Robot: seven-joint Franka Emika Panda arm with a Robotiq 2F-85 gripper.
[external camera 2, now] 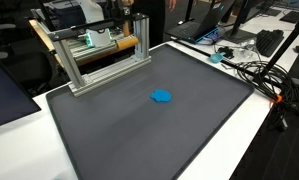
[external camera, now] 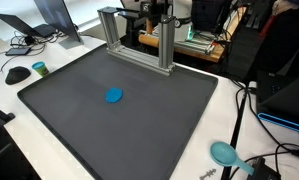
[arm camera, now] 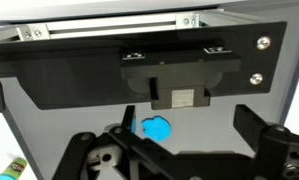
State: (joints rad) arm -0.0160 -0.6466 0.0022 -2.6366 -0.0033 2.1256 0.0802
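Blue, small, rounded, flattish blob on dark grey mat, far below wide-open jaws.

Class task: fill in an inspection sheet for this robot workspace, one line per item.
Surface: dark grey mat on a white table.
Job's things: blue object lying mid-mat, nothing touching it.
Clutter: aluminium frame at the mat's edge; teal object off the mat.
Grippers: gripper open, empty, seen in the wrist view.
Cables: black cables beside the mat.
Surroundings: laptop beyond the mat.
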